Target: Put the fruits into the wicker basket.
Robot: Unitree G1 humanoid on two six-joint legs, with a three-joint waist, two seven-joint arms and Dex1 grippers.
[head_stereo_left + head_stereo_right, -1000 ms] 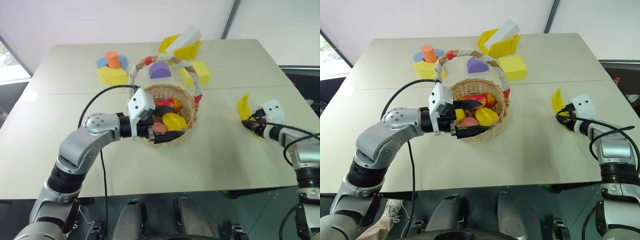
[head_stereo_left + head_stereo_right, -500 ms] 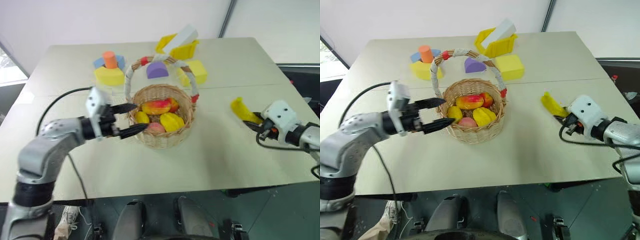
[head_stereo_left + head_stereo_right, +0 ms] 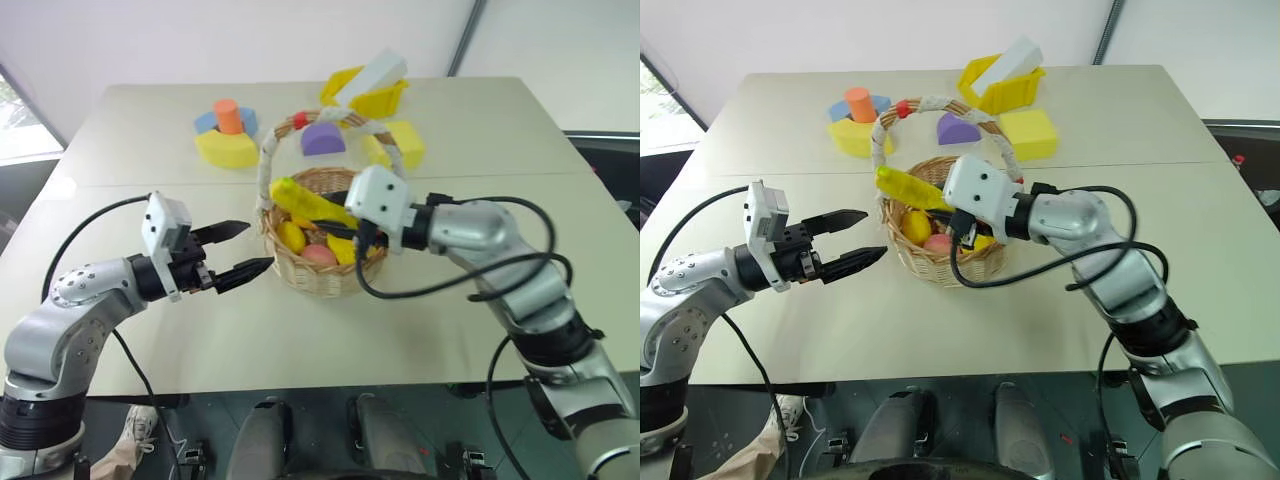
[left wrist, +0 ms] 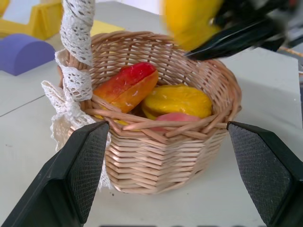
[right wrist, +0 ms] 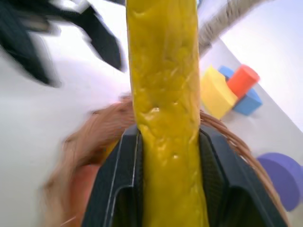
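1. The long curved yellow plastic banana is held over the round tan woven wicker basket, clamped between the fingers of the right gripper near one end, with its free end pointing left past the white-wrapped arched handle.
2. The left gripper hangs just left of the basket, its fingers spread wide apart and holding nothing.
3. The basket stands at the middle of the pale desk; an oblong red-and-yellow mango-like fruit, a small yellow fruit and a pink one already lie inside.
4. The banana is judged light, stiff and somewhat slick, so a hold across its narrow body, as now, seems sound; it may pivot in the grip.
5. Its length is judged close to the basket's width, so it may catch on the rim or handle.
6. Much of the basket's right side is hidden behind the right gripper, and the basket floor is covered by fruit.
7. Pastel foam blocks lie at the far side.
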